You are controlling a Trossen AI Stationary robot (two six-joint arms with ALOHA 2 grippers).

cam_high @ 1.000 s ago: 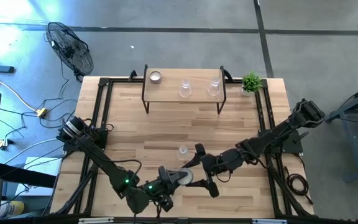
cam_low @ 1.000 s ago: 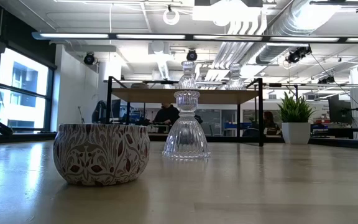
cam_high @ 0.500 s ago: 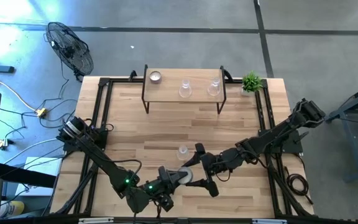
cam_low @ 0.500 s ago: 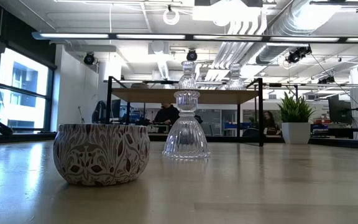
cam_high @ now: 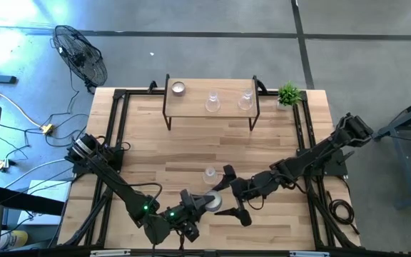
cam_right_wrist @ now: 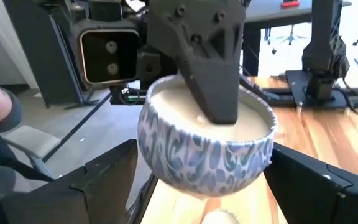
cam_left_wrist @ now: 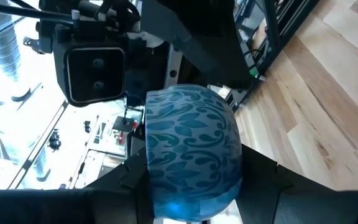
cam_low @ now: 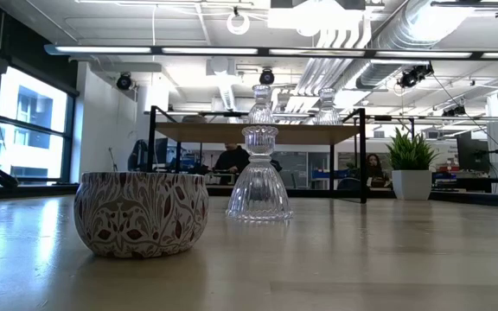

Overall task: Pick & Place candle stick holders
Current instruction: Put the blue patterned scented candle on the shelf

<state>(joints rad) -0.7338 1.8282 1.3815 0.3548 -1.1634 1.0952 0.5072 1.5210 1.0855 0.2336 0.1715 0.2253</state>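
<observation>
A blue-patterned tealight cup [cam_right_wrist: 205, 146] with a white wax centre hangs above the near middle of the table, and my left gripper [cam_high: 204, 205] is shut on it. My right gripper [cam_high: 228, 194] faces it from the table's right and is open. Its fingers [cam_right_wrist: 104, 180] stand on either side of the cup without touching it. A clear glass stemmed holder [cam_high: 209, 173] stands on its base on the table just beyond. In the low view a red-patterned cup [cam_low: 141, 214] rests on the tabletop in front of that glass holder [cam_low: 259, 177]. My left gripper pinches the cup between its two fingers, top to bottom. One finger [cam_right_wrist: 216, 68] lies across the rim onto the wax top [cam_right_wrist: 185, 106]; the other is under the base, mostly hidden by the cup. The fingers come level from the table's left. The cup is upright, clear of the table.
A low shelf [cam_high: 211, 113] at the far edge carries a tealight cup [cam_high: 178, 88] and two glass holders [cam_high: 212, 101]. A small green plant [cam_high: 288, 93] stands at the far right corner. Black frame rails run along both table sides. A fan [cam_high: 80, 53] stands on the floor.
</observation>
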